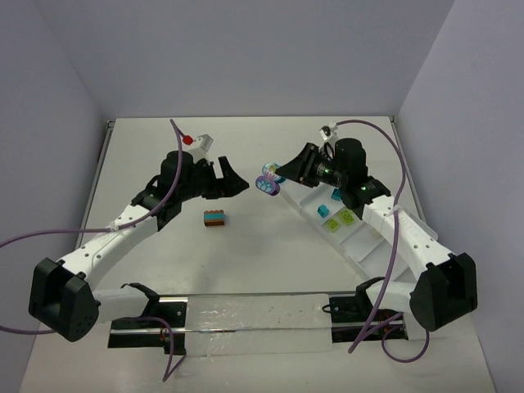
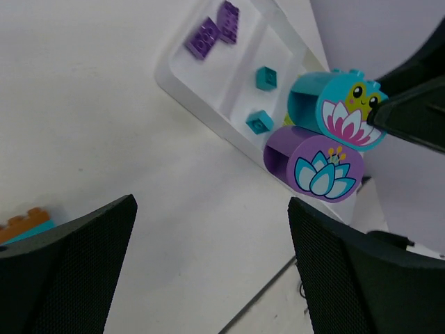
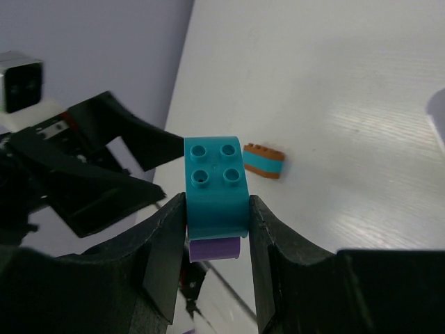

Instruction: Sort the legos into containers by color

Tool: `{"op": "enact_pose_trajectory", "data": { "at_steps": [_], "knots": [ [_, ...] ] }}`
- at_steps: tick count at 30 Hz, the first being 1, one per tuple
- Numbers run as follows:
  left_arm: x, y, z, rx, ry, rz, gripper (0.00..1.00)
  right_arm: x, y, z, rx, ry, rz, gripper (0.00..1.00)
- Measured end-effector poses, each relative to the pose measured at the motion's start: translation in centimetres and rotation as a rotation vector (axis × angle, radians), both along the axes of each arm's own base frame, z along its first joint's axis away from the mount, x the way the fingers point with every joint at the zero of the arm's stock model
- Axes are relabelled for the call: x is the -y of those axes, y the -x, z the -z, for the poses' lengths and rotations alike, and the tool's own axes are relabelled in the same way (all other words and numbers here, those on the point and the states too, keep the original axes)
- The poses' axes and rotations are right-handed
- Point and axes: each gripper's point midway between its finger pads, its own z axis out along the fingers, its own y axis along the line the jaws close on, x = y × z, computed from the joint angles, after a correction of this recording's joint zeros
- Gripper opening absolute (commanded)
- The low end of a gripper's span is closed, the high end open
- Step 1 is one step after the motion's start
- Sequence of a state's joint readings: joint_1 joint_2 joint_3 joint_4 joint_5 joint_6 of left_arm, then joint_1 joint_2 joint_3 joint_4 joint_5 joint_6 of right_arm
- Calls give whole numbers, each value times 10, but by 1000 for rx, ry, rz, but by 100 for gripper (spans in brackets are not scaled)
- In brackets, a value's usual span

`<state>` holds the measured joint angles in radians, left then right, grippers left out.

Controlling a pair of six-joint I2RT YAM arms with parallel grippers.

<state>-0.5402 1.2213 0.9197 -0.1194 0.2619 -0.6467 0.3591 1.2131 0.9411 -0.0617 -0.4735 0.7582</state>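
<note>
left arm [image 1: 123,225]: you have it reaching high up from the near-left base toward the middle of the counter [image 1: 262,258], with the wrist turned to the right.
left jaws: spread wide with nothing between them, facing the other arm's load.
right arm [image 1: 401,233]: reaches from the near-right base along the white tray [image 1: 370,248], with the wrist turned to the left.
right jaws: pinched on the sides of a teal rounded brick [image 3: 214,188] stacked on a purple rounded brick [image 2: 313,163]. the pair is off the counter, between your two wrists and near the tray's far end.
prints: a pink-and-white lotus and a small face on the teal brick, and a teal-and-white lotus on the purple one.
tray contents: purple legos [image 2: 212,28] in the end compartment, teal legos [image 2: 264,78] in the next, and lime green legos [image 1: 340,219] further along.
orange-brown and teal clump [image 1: 216,218]: on the counter near your left jaws, well apart from the tray.
</note>
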Motion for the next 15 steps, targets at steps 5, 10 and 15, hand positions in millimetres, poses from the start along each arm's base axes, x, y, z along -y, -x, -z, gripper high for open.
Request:
{"op": "enact_pose_trajectory", "data": {
  "at_steps": [5, 10, 15],
  "knots": [
    [22, 20, -4, 9, 114, 165, 97, -15, 6, -3, -1, -58, -105, 0],
    [36, 36, -21, 53, 214, 292, 92, -20, 12, -9, 14, -86, -156, 0],
    [45, 47, -26, 53, 281, 381, 83, -25, 19, -17, 33, -117, -209, 0]
  ]
}}
